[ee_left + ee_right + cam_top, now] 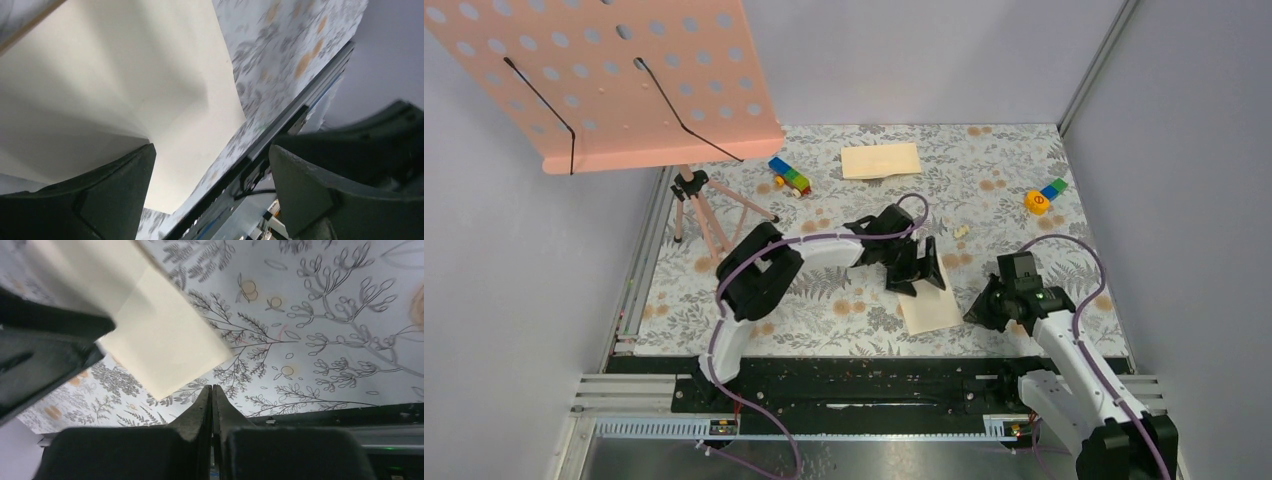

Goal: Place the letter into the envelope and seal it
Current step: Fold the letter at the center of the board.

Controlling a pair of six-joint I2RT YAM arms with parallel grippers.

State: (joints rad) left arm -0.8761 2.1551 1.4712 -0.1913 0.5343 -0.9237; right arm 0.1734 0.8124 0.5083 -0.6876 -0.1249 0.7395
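Dark fingers of the left gripper filled the bottom of its wrist view, standing wide apart with nothing pinched between them. One finger sat over the letter, whose pale cream surface showed a soft crease. Whether that finger touched the paper could not be told. Through the gap, the flowered table showed beyond the sheet's edge.

From above, the letter lay in the front half of the table, close to the black rail at the arm bases, with the left gripper hovering over its far end. The right gripper was just to the sheet's right, its jaws pressed fully together and holding nothing. In its own view the tips pointed at the table just beside a corner of the letter, apart from it.

The envelope lay flat near the far edge of the table, well apart from the letter and both grippers. One block toy rested to the envelope's left, and a second block toy sat toward the far right. A pink perforated stand on a tripod stood at the left side.
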